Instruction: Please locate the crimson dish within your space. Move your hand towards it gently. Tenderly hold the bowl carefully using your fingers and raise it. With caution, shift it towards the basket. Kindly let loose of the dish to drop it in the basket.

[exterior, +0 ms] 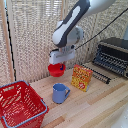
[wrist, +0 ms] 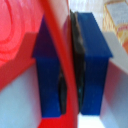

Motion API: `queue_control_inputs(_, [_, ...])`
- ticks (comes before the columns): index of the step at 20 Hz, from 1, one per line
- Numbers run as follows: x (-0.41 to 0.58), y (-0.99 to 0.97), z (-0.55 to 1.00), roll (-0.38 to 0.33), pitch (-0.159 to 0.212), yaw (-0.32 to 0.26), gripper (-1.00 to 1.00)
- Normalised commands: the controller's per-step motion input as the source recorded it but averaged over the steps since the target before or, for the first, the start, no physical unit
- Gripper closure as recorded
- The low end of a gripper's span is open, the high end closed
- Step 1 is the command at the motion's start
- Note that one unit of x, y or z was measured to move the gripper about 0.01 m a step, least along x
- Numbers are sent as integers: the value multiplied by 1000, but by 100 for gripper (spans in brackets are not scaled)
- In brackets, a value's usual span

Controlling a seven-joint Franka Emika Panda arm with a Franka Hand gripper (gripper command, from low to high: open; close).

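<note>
Aloft, pincer [exterior: 58, 65] clamped on crimson dish [exterior: 56, 70] rim, above table, basket [exterior: 20, 104] apart.

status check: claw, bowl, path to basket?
Claw shut on red bowl rim, bowl airborne. Red basket at exterior view's lower left. Blue mug below path.

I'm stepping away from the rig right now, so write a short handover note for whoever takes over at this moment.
Gripper: shut on the red bowl's rim, one blue finger on each side of the wall in the wrist view.
Bowl: lifted clear of the wooden table, above the blue mug.
Red basket: on the table at the exterior view's left, no bowl inside.
Done: grasp and lift.
Left: carry the bowl over the basket and release.
</note>
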Motion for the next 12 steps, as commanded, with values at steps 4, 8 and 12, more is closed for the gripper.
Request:
queue_control_inputs(4, [-6, 543, 804, 106, 9, -7, 100])
queue_control_inputs(8, [-144, 770, 694, 84, 0, 0, 100])
queue_control_inputs(12, [-193, 864, 514, 23, 0, 0, 100])
